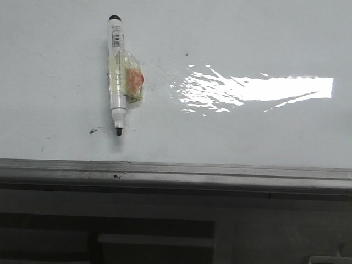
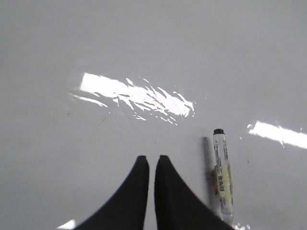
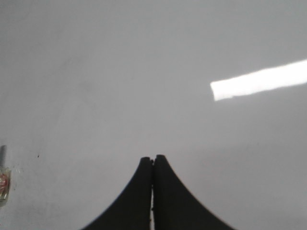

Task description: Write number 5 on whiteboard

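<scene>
The whiteboard (image 1: 247,132) lies flat and fills most of the front view, its grey metal frame (image 1: 176,173) running along the near edge. No drawn 5 shows on it; only a few small dark specks (image 1: 94,131) sit near the marker's tip. The marker (image 1: 116,74) lies on the board's left part, uncapped, black tip toward the frame and black end away from it. Its white barrel carries a printed label with a barcode, the writing too small to read. A crumpled clear wrap with an orange patch (image 1: 133,81) is taped around its middle. A bright glare (image 1: 258,89) spreads to its right.

The left gripper (image 2: 151,160) hovers over bare board beside the marker (image 2: 222,175), its fingers (image 2: 139,167) nearly together and holding nothing. The right gripper (image 3: 153,158) has its fingers (image 3: 144,165) pressed together, empty.
</scene>
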{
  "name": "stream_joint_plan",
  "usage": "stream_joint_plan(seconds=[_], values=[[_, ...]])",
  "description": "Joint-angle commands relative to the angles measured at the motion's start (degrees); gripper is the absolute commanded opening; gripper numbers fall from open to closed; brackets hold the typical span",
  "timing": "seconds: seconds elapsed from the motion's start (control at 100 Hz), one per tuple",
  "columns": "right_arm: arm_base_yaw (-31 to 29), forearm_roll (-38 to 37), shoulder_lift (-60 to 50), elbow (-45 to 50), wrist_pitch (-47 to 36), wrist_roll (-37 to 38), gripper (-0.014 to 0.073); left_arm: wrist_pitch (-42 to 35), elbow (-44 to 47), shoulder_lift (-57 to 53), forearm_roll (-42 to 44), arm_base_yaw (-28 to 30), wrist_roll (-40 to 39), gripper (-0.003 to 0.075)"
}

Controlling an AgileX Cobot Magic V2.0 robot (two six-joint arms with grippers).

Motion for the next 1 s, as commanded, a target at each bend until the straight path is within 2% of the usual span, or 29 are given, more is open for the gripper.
stream_joint_plan(seconds=[0.0,0.13,0.17,0.22,0.37,0.47,0.62,0.76,0.88,0.99], values=[[-0.14,-3.92,3.65,-5.55,-0.93,-3.07,-0.0051,2.17,-6.47,7.26,4.28,0.27,0.30,0.0115],[-0.14,-4.05,9.27,-10.83,4.08,-3.46,0.0008,9.48,-12.93,18.17,4.67,0.27,0.33,0.0368],[-0.14,-4.05,11.31,-12.56,6.97,-3.46,0.0044,12.18,-14.89,21.91,4.57,0.27,1.03,0.0417],[-0.14,-4.05,13.63,-14.44,10.15,-3.58,0.0090,15.01,-17.03,26.07,4.46,0.27,2.66,0.0444],[-0.03,-3.93,18.44,-17.83,15.54,-6.13,0.0223,18.35,-21.22,35.42,0.40,-0.32,6.12,0.0442],[1.14,-3.84,18.87,-18.35,15.29,-7.32,0.0282,17.20,-22.30,39.60,-3.79,-4.81,9.01,0.0442],[3.44,-3.55,18.87,-18.35,15.17,-7.44,0.0297,11.95,-22.47,44.14,-4.65,-15.21,8.89,0.0442],[4.33,-3.45,18.87,-18.35,14.79,-7.44,0.0297,1.22,-22.47,48.75,-9.14,-22.97,8.52,0.0442],[4.33,-3.33,18.87,-18.35,14.56,-7.44,0.0297,-7.58,-22.73,53.36,-12.86,-27.67,8.52,0.0442],[4.33,-3.21,18.87,-18.35,14.56,-7.44,0.0297,-9.37,-23.55,57.87,-13.11,-30.04,8.52,0.0442]])
